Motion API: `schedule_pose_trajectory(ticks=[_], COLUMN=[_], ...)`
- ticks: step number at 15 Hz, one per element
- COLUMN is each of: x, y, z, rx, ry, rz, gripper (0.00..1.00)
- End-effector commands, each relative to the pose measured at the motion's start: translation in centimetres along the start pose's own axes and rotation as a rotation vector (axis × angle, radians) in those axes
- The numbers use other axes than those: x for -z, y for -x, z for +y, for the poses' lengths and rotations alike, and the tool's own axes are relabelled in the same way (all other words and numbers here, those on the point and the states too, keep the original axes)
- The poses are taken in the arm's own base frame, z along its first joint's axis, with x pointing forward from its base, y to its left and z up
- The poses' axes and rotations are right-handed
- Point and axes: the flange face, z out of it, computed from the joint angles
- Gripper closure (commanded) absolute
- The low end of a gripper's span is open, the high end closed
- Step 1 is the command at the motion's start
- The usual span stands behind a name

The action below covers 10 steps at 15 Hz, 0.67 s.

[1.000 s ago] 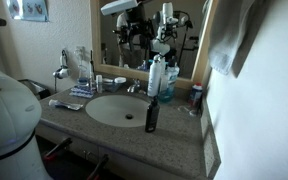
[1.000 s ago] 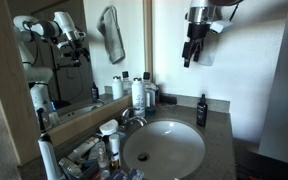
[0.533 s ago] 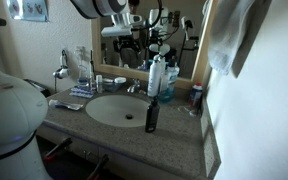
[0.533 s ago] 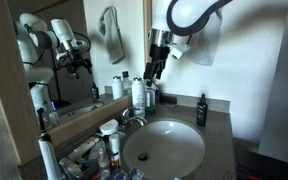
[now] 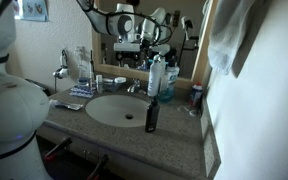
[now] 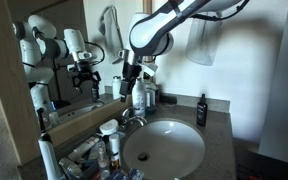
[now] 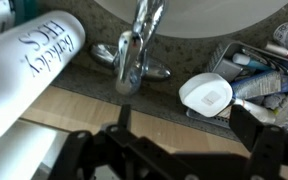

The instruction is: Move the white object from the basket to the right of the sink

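Note:
The white object (image 7: 206, 95) is a small, low, roundish item lying in the basket (image 7: 246, 62) among tubes; it also shows in an exterior view (image 6: 107, 128). The oval sink (image 6: 164, 148) sits in the grey speckled countertop in both exterior views (image 5: 114, 108), with the chrome faucet (image 7: 134, 50) behind it. My gripper (image 7: 184, 130) is open and empty, hanging above the faucet and the back of the counter (image 6: 127, 85), a little to the side of the white object and well above it.
A dark bottle (image 5: 151, 115) stands at the sink's front rim on the right (image 6: 201, 110). A tall white bottle (image 7: 34, 65) and other bottles (image 6: 139, 93) stand by the mirror behind the faucet. The mirror and wall are close behind the gripper.
The arm has swung from high over the front of the sink back to above the faucet and come lower. The gripper stays open. Nothing on the counter has moved.

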Motion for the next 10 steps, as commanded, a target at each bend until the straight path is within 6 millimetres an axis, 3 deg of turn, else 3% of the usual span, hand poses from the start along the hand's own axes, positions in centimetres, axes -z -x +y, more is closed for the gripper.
schedule_pose_trajectory(ticks=[1, 5, 10], x=[-0.5, -0.5, -1.5], y=[-3.0, -3.9, -2.5], z=[0.6, 0.2, -2.2], rx=[0.166, 0.361, 0.596], ry=[-0.111, -0.238, -0.373], rz=[0.048, 0.073, -0.013], gripper=[0.00, 0.00, 0.00])
